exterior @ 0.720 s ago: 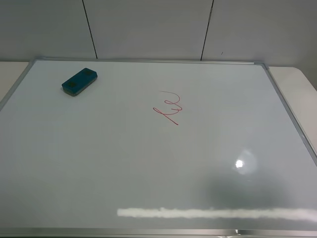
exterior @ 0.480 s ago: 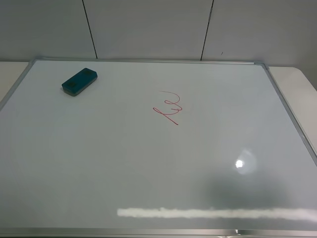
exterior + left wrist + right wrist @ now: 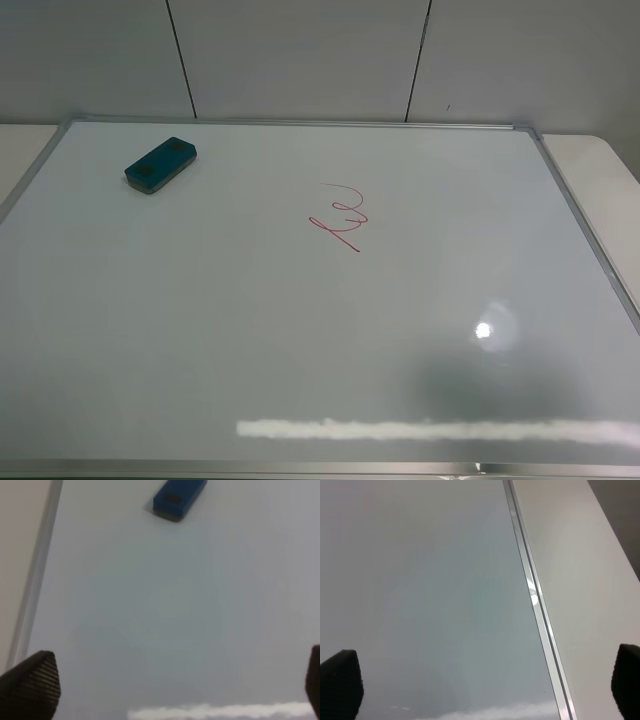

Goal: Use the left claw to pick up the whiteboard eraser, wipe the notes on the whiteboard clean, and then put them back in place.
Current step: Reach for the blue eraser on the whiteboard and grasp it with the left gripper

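While the whiteboard eraser point(image 3: 160, 165) lies flat near the far-left corner of the whiteboard point(image 3: 200, 330), nothing is touching it. It's the teal block with two dark patches on top, turned at a slant to the silver frame point(image 3: 300, 122). The notes point(image 3: 340, 217) are a loopy red marker scribble around the middle of the board, a bit toward the far side, well apart from the eraser and off to its right. The near part of the board has a bright glare spot point(image 3: 484, 330) and a long streak of reflected light point(image 3: 430, 430).

From the left wrist camera, the left claw point(image 3: 170, 685) hangs over bare board with its jaws wide apart and nothing between them. Only the dark, woven-looking fingertips point(image 3: 30, 685) poke into the picture. The eraser point(image 3: 177, 499) is well ahead of the claw, nowhere near the tips, and the frame point(image 3: 37, 575) runs past one fingertip with beige table point(image 3: 15, 555) beyond it.

Right wrist camera shows much the same: the right gripper point(image 3: 484, 685) has its jaws spread and holds nothing. It sits over the board's right edge, so the frame point(image 3: 530, 585) passes between the tips, one over whiteboard and the other over the table point(image 3: 580, 580).

Grey wall panels point(image 3: 300, 55) stand behind the board.
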Motion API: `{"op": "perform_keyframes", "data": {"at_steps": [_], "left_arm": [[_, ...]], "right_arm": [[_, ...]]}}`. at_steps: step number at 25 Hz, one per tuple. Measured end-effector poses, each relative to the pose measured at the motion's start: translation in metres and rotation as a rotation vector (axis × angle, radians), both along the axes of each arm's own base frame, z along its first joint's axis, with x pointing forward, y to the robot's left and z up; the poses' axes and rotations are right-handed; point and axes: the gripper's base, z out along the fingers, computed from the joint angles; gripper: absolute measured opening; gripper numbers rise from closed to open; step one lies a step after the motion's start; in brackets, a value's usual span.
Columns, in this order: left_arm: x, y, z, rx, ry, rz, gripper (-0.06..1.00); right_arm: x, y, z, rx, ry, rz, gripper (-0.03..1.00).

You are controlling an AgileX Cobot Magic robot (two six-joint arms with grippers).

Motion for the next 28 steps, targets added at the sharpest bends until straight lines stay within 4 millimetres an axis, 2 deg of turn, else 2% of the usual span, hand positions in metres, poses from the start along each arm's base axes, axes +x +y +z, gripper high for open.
{"op": "perform_keyframes", "data": {"at_steps": [6,14,19,24,28], "left_arm": [[0.002,0.000,0.000,-0.004,0.016,-0.003,0.99],[0.036,-0.004,-0.003,-0.038,0.233,-0.020,0.99],[0.066,-0.004,-0.005,-0.044,0.405,-0.018,0.99],[0.107,-0.002,0.013,-0.018,0.494,-0.004,0.99],[0.150,0.002,0.028,0.031,0.557,0.012,0.99]], "right_arm": [[0.000,0.000,0.000,0.000,0.000,0.000,0.99],[0.000,0.000,0.000,0.000,0.000,0.000,0.99],[0.000,0.000,0.000,0.000,0.000,0.000,0.99],[0.000,0.000,0.000,0.000,0.000,0.000,0.99],[0.000,0.000,0.000,0.000,0.000,0.000,0.99]]}}
